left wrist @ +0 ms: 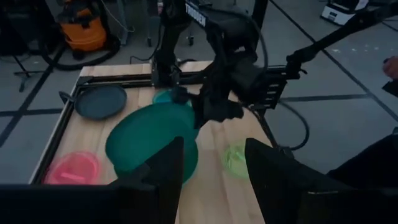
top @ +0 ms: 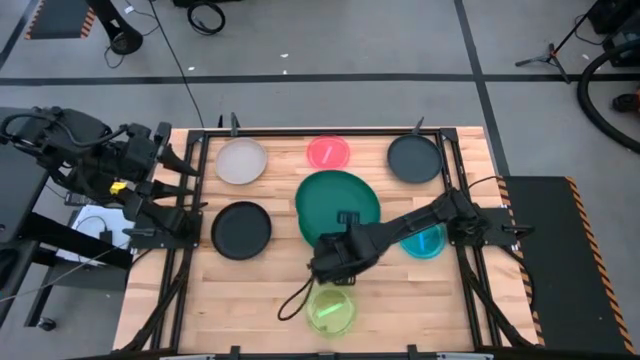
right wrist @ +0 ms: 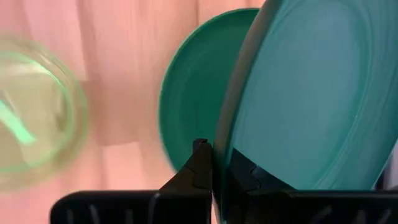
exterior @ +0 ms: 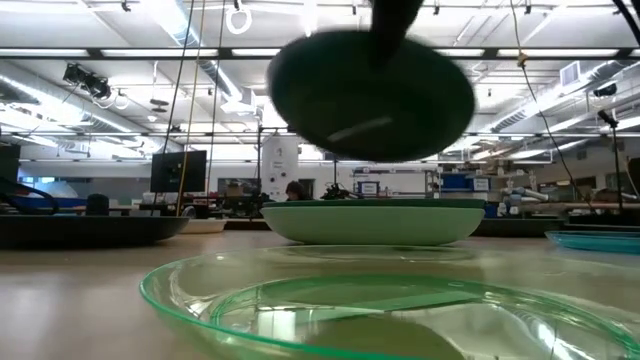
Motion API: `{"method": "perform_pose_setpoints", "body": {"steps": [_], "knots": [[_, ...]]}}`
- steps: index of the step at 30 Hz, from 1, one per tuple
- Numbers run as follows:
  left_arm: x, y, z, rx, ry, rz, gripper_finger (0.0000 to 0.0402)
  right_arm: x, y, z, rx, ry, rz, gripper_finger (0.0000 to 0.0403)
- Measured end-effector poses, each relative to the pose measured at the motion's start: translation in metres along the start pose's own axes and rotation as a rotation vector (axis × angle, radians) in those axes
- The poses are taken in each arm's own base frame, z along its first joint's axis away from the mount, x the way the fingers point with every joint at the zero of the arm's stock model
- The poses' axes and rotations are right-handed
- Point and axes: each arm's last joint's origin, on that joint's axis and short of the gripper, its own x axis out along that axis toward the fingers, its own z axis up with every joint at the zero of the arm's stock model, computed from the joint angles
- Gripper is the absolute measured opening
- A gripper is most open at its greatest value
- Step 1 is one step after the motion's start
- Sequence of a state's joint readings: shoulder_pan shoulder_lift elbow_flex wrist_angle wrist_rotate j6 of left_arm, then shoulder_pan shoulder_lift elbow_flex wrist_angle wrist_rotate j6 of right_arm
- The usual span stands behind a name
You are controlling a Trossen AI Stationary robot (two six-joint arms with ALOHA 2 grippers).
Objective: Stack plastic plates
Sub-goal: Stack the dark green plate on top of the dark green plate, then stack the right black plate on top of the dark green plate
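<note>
My right gripper (top: 340, 240) reaches to the table's middle and is shut on a large dark green plate (top: 338, 198), which hangs in the air in the low view (exterior: 370, 95). Below it a lighter green plate (exterior: 375, 222) rests on the table on its base; it also shows behind the held plate in the right wrist view (right wrist: 189, 93). My left gripper (left wrist: 214, 168) is open and waits off the table's left edge (top: 160, 170), touching nothing. My right gripper pinches the dark green plate's rim (right wrist: 222, 155) between its two fingers (right wrist: 200, 167), one on each face. It comes at the plate's near rim from the table's right side. The plate is lifted clear and tilted above the lighter green plate.
A grey plate (top: 241, 160), a pink plate (top: 329, 152) and a black plate (top: 415, 158) lie along the far edge. Another black plate (top: 241, 229) sits left of centre. A cyan plate (top: 423, 241) lies under the right arm. A yellow-green plate (top: 330, 310) is near the near edge.
</note>
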State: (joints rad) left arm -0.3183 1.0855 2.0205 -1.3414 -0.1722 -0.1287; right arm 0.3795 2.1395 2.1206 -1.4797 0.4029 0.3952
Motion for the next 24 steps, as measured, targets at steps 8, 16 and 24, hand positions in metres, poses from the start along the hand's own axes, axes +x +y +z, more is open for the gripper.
{"method": "perform_pose_setpoints", "body": {"steps": [8, 16, 24], "knots": [[0.0, 0.001, -0.004, -0.023, 0.045, 0.007, 0.0176, 0.051, 0.016, -0.014, -0.214, 0.101, 0.011, 0.0015], [0.003, 0.001, -0.003, -0.024, 0.046, 0.03, 0.0176, 0.08, 0.027, -0.027, -0.184, 0.142, 0.024, 0.0048], [0.013, -0.001, 0.001, 0.023, 0.041, 0.053, 0.0176, 0.057, 0.017, -0.017, -0.059, 0.097, 0.055, 0.0122]]}}
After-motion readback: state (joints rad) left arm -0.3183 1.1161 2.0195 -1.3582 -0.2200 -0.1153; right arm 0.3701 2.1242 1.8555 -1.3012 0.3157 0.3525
